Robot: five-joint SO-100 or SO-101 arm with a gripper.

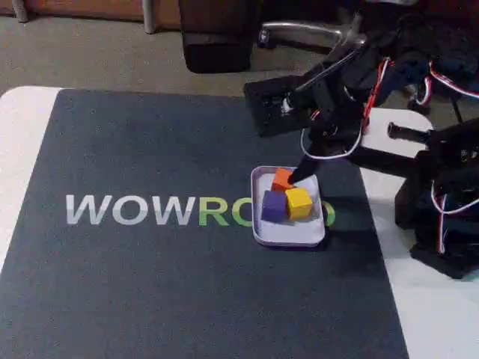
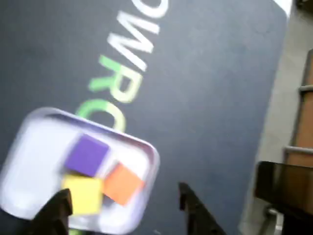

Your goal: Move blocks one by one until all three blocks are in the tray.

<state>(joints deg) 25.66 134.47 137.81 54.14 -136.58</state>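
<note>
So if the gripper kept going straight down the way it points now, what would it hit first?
Probably the orange block in the tray; the gripper hangs right by it, jaws open, though depth is unclear.

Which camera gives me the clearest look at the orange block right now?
The wrist view: the orange block shows unobstructed in the tray, though blurred. In the fixed view the fingers partly cover the orange block.

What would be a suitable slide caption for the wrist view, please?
Orange block, yellow block and purple block in the tray, open jaws above.
</note>
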